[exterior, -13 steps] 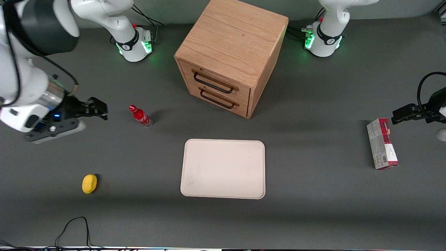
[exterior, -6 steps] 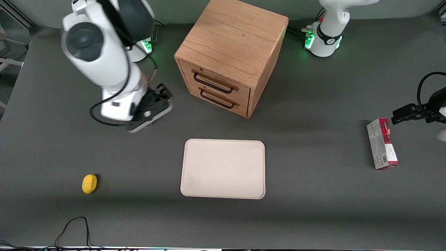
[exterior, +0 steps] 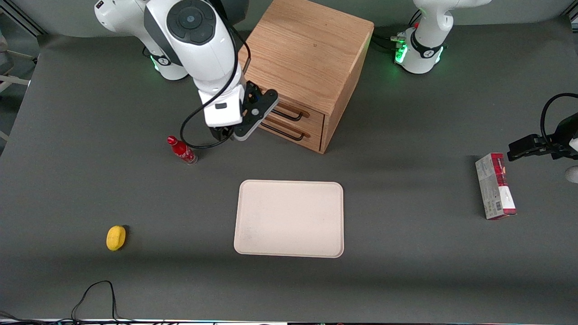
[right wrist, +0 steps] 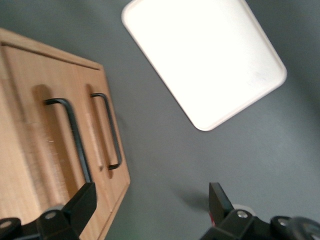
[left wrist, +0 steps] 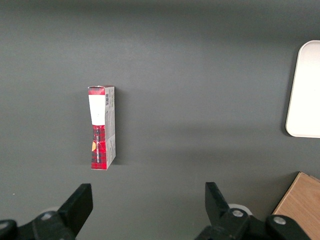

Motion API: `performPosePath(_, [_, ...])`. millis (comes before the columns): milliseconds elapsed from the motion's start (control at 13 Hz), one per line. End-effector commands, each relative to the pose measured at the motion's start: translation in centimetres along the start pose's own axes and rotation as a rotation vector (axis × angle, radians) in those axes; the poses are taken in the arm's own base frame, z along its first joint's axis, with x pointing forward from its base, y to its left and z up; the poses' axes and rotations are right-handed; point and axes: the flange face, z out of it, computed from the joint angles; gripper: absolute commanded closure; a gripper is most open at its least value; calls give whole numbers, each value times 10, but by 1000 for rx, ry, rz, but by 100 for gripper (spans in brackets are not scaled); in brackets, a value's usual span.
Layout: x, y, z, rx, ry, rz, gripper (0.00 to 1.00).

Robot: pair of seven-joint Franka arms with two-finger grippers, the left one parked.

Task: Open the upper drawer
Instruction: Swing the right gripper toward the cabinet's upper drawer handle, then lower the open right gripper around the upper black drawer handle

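Note:
The wooden cabinet (exterior: 307, 49) stands at the back middle of the table. Its upper drawer (exterior: 314, 114) is shut, and its thin black handle (exterior: 292, 117) is partly hidden by my arm. The lower drawer (exterior: 311, 135) beneath it is shut too. My right gripper (exterior: 255, 109) hangs in front of the drawer fronts, open and empty. In the right wrist view the upper drawer's handle (right wrist: 70, 140) and the lower drawer's handle (right wrist: 109, 131) both show. The gripper (right wrist: 150, 201) is spread wide, and its fingertips are still well above the upper handle.
A red bottle (exterior: 181, 150) stands beside the gripper, toward the working arm's end. A cream tray (exterior: 289, 219) lies nearer the camera than the cabinet, and also shows in the right wrist view (right wrist: 205, 55). A yellow object (exterior: 116, 237) and a red-and-white box (exterior: 495, 186) lie near the table's ends.
My right arm has swung from the working arm's end of the table across to the cabinet. The gripper now sits in front of the drawers. The red bottle shows again.

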Motion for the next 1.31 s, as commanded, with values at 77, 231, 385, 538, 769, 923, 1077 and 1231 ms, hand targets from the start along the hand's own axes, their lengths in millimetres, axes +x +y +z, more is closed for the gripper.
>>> performPosePath(77, [12,-22,4,61,15,-74,0])
performPosePath(231, [16,-43,9,61,5,-108,0])
performPosePath(385, [16,-52,18,64,-14,-146,0])
performPosePath(538, [15,-50,18,70,-12,-245,0])
performPosePath(769, [10,-41,19,143,5,-292,0])
performPosePath(923, [9,-39,20,153,5,-288,0])
performPosePath(1077, [8,-38,28,167,-7,-284,0])
performPosePath(1231, [8,-40,36,176,-15,-284,0])
